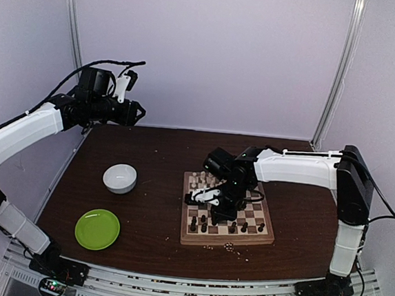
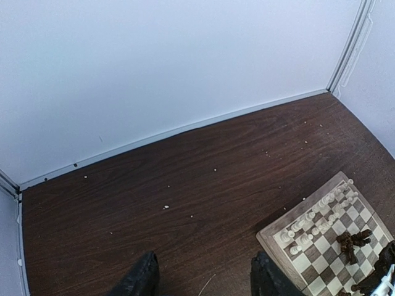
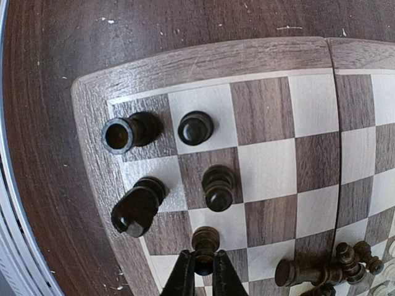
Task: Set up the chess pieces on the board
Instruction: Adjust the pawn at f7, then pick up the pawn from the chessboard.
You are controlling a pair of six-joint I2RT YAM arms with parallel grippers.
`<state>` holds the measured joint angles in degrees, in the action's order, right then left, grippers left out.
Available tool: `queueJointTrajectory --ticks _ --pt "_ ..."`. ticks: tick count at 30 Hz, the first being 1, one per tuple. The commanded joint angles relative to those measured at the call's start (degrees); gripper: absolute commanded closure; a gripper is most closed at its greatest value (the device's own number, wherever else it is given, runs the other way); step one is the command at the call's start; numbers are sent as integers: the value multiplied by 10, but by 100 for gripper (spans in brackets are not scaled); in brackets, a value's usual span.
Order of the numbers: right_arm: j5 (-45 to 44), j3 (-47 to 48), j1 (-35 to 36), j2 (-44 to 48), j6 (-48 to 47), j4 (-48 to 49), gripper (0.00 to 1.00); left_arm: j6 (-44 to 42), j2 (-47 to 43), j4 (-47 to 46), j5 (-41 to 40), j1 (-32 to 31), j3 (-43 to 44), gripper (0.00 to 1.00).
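Jaws of the right arm were closed on one dark piece (image 3: 205, 242), which stood near a corner of the board (image 3: 216, 58) beside other dark chess pieces (image 3: 219, 188). I saw the left jaws open and empty, high over the counter (image 2: 185, 185), well apart from the board.
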<state>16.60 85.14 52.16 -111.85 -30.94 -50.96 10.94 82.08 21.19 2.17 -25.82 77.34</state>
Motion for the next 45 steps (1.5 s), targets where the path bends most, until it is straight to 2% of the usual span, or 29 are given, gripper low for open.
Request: queueJointTrajectory --ticks 1,9,15,19,22,26,34,37,41,45 --pt "-18 8 2 -7 10 12 93 2 7 -22 11 -1 11 49" --pt "-21 5 1 -6 12 17 92 2 12 -22 12 0 11 49" --pt "-17 7 1 15 17 9 77 0 14 -21 13 -1 12 49" --pt "-1 13 -9 48 13 -20 73 -1 16 -20 14 -1 13 49" --pt "13 29 -27 72 7 -53 71 -1 16 -20 15 -1 13 49" --pt "23 60 -86 86 23 -64 72 -2 16 -20 18 0 13 49" --pt "-28 117 -156 24 57 -61 75 -2 19 -20 21 -1 13 49" --pt "-15 128 -156 2 62 -59 75 -2 21 -19 20 -1 13 49" --pt "16 155 -149 -39 65 -76 70 -2 25 -19 23 -1 14 49" --pt "8 179 -140 -77 73 -82 71 -2 25 -19 23 -1 13 49"
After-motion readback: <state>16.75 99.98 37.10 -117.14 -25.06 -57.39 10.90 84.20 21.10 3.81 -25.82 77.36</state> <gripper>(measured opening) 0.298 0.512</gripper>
